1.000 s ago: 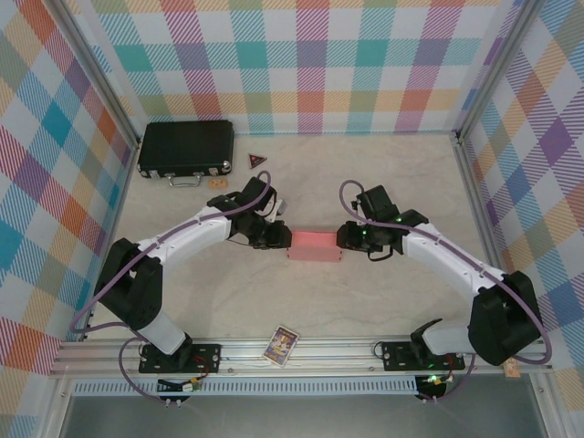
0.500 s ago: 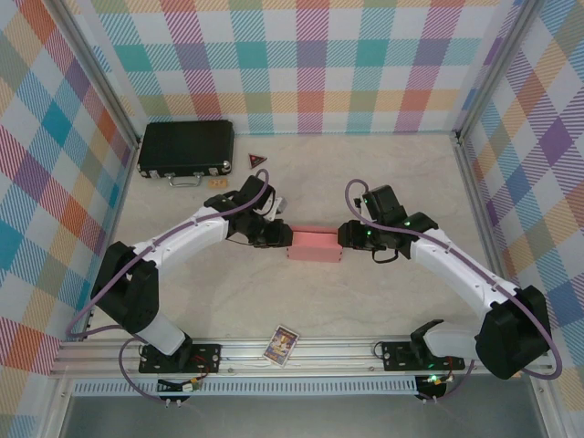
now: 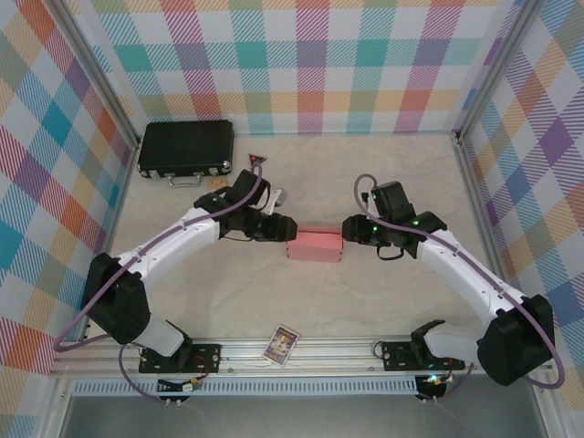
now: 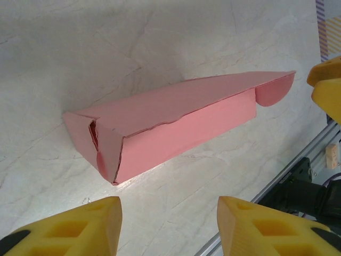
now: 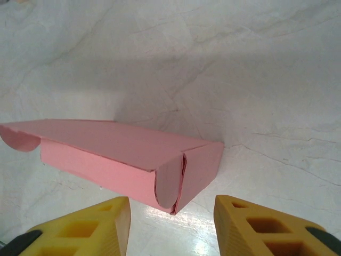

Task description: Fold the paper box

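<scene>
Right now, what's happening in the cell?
Two arms flank the pink paper box on the table, one at each end. The left claw and right claw are both open and facing it, neither touching. The box is folded into shape with its lid down, but a rounded tab sticks out loose at each end.

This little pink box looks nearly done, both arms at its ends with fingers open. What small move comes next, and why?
Probably nudge the rounded tabs into the pink thin-card paper box. The box is formed, yet those tabs jut past its ends and the lid sits slightly lifted. The left arm's fingers and right arm's fingers are open, clear of it.
</scene>
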Controlling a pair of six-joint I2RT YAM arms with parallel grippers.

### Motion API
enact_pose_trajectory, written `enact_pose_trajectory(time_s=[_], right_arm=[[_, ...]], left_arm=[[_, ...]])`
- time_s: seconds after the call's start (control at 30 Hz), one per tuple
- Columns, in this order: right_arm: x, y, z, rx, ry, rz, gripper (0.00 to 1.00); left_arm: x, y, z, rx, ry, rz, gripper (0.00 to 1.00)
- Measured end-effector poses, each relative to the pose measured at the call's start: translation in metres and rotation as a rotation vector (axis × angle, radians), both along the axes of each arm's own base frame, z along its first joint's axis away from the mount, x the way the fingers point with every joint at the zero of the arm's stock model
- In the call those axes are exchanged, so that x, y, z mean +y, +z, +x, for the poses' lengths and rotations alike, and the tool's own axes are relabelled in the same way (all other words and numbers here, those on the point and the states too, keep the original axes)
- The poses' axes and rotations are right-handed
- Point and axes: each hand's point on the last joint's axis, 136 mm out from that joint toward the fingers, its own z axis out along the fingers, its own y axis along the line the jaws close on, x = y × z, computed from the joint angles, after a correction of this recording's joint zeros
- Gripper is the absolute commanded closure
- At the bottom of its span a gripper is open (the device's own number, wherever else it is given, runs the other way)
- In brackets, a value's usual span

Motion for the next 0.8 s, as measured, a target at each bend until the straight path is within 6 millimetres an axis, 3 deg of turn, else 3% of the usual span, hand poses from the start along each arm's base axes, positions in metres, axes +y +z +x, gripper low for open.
enact_pose_trajectory(time_s=[0.23, 0.4, 0.67, 0.8], right_arm=[[0.008, 0.001, 0.009, 0.029, 0.012, 0.030, 0.49], [0.016, -0.003, 0.009, 0.060, 0.031, 0.057, 0.48], [0.021, -0.008, 0.009, 0.089, 0.040, 0.080, 0.50], [0.023, -0.009, 0.009, 0.099, 0.039, 0.089, 0.51]], left_arm=[[0.008, 0.004, 0.013, -0.020, 0.053, 0.013, 0.33], [0.002, 0.000, 0.021, -0.010, 0.067, 0.002, 0.23], [-0.005, -0.013, 0.026, 0.027, 0.066, 0.005, 0.23], [-0.006, -0.015, 0.029, 0.026, 0.069, 0.003, 0.28]])
